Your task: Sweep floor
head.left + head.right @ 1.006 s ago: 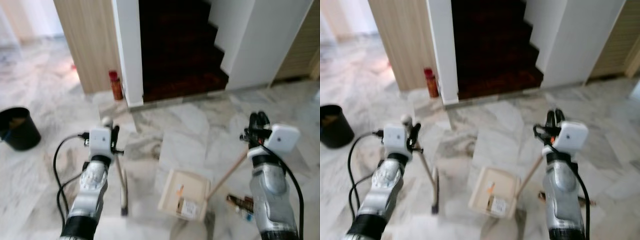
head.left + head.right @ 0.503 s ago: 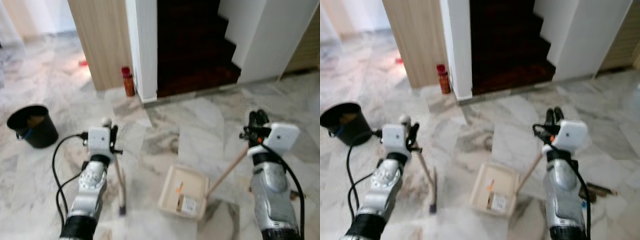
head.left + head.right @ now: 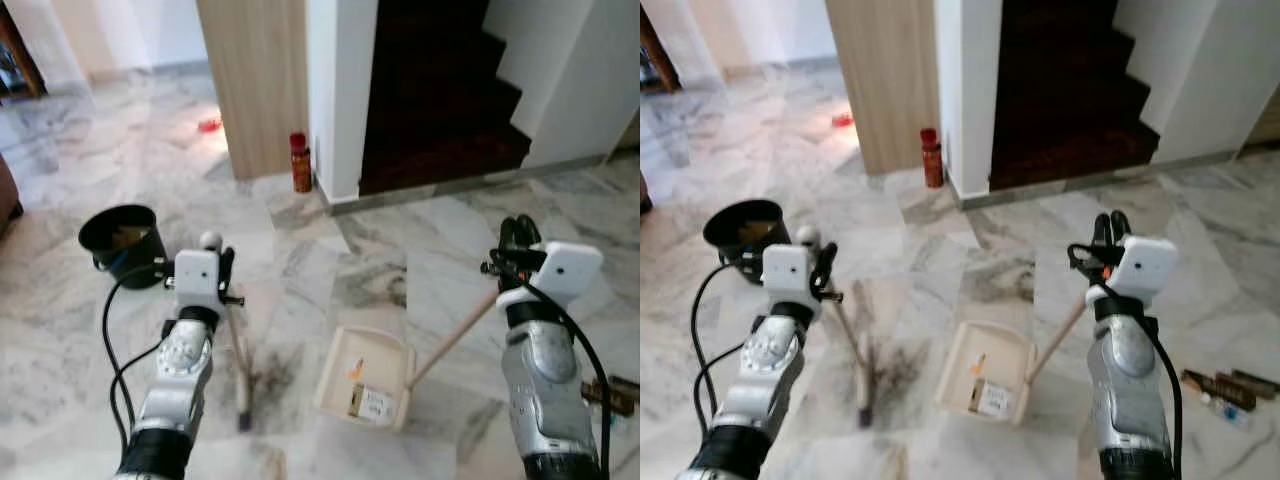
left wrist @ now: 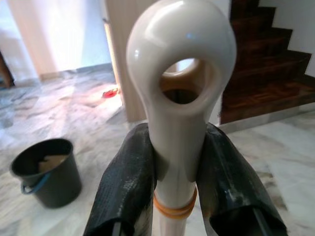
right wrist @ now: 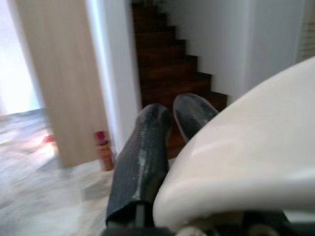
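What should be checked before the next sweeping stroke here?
1. Left gripper clamped on broom handle: ok, fingers press both sides below the loop.
2. Right gripper holding dustpan handle: ok, the handle runs up into the gripper.
3. Dustpan down on the floor: ok.
4. Broom head on the floor left of the dustpan: ok.
5. Debris in the dustpan: ok, a few scraps inside.
6. Bucket away from the broom's path: ok, it stands off to the left.
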Available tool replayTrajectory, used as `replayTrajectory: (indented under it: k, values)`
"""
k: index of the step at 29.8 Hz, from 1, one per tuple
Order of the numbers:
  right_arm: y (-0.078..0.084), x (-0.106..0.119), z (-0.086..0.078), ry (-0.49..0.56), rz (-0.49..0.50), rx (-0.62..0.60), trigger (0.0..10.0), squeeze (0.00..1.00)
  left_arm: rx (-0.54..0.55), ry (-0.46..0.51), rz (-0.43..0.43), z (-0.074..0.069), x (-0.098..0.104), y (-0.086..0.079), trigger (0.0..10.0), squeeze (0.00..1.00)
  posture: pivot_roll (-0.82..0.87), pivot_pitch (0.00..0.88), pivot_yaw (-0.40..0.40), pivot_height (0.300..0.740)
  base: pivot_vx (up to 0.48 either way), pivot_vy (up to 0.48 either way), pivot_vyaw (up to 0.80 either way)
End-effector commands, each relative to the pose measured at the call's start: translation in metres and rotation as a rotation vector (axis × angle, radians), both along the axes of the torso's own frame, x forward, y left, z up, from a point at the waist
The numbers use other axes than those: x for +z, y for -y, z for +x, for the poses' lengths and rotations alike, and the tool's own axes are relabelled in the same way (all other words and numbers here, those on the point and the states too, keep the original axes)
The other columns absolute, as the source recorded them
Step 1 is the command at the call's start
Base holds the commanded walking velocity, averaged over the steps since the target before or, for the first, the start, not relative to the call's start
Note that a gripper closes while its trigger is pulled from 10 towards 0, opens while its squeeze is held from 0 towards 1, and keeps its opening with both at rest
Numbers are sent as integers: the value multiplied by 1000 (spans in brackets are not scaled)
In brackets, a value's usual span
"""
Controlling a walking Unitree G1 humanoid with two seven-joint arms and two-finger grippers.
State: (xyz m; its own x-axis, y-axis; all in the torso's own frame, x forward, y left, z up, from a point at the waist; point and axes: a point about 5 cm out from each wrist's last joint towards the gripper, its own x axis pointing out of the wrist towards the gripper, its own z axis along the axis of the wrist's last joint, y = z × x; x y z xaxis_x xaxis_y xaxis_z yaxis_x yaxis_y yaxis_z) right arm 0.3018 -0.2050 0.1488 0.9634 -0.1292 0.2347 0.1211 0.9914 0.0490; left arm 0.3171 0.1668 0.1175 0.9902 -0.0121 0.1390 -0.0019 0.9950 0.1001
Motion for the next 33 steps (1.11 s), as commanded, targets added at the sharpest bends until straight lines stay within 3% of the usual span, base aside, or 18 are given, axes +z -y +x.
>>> replayTrajectory:
  k: [1, 17, 29, 33]
  values:
    - [4, 15, -1, 67, -1, -8, 10000, 0, 16, 63, 29, 3, 16, -4, 10000, 0, -87, 0, 21, 740, 0, 480, 0]
    - [-1, 15, -1, 70, -18, 13, 10000, 0, 5, 61, 30, 1, 14, -2, 10000, 0, -97, 0, 28, 740, 0, 480, 0]
    - [-8, 17, -2, 91, -15, 40, 10000, 0, -11, 63, 39, 1, 14, 0, 10000, 0, -100, 0, 35, 740, 0, 480, 747]
    - [-8, 17, -3, 94, -4, 41, 10000, 0, -11, 64, 41, 0, 14, -1, 10000, 0, -101, 0, 36, 740, 0, 480, 0]
